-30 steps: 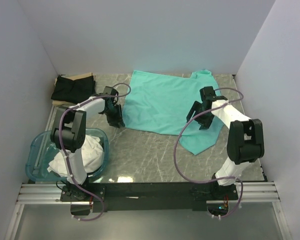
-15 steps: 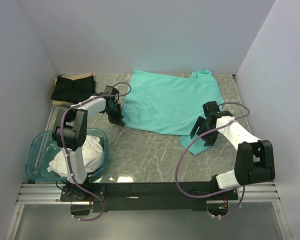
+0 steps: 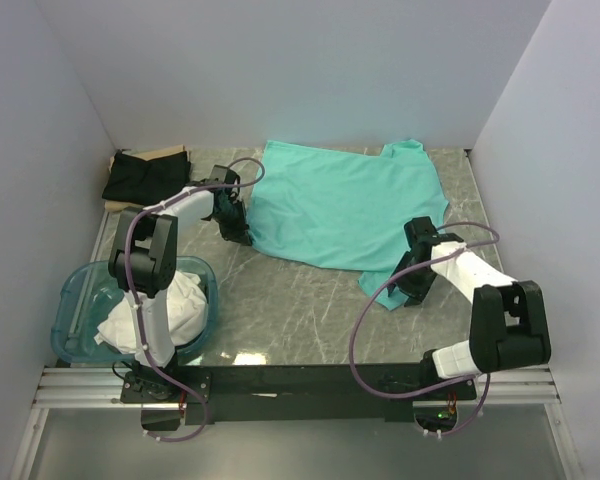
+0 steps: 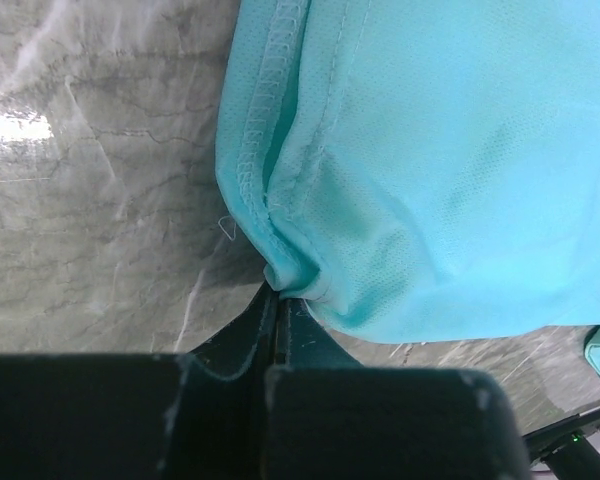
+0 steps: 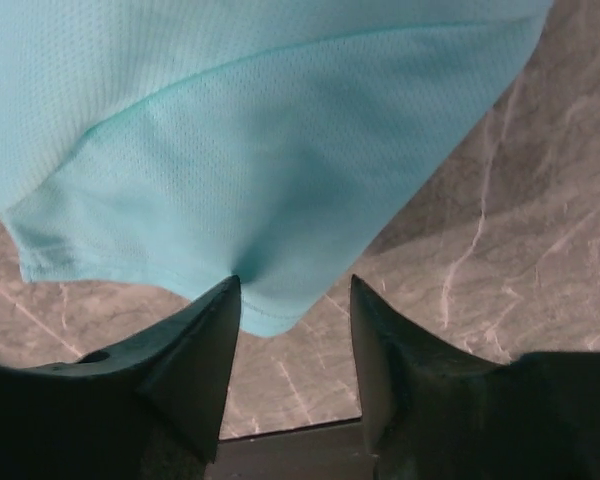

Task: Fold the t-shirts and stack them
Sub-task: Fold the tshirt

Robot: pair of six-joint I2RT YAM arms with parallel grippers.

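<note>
Where the marbled grey table (image 3: 300, 300) runs toward its far wall, the mint-teal t-shirt (image 3: 340, 205) lies spread nearly flat, filling the stretch from about twelve to two o'clock of the table's centre. Its collar points to three o'clock and one loose corner trails down toward five o'clock.

At the shirt's eight o'clock corner the left gripper (image 4: 278, 298) has its fingers pressed tightly together. In the left wrist view they pinch a small bunched fold of the stitched hem, and the cloth puckers just above the tips.

At the five o'clock corner the right gripper (image 5: 293, 292) sits low over the table. Its fingers stand apart on either side of the rounded edge of the cloth, which dips into the gap between them without being clamped.

Further out, at ten o'clock of the table, the black t-shirt (image 3: 145, 178) lies folded on a tan cardboard sheet (image 3: 165, 151) against the far-left corner. At eight o'clock, beside the left arm's base, a translucent blue plastic tub (image 3: 75, 290) holds the crumpled white t-shirts (image 3: 180, 300).
</note>
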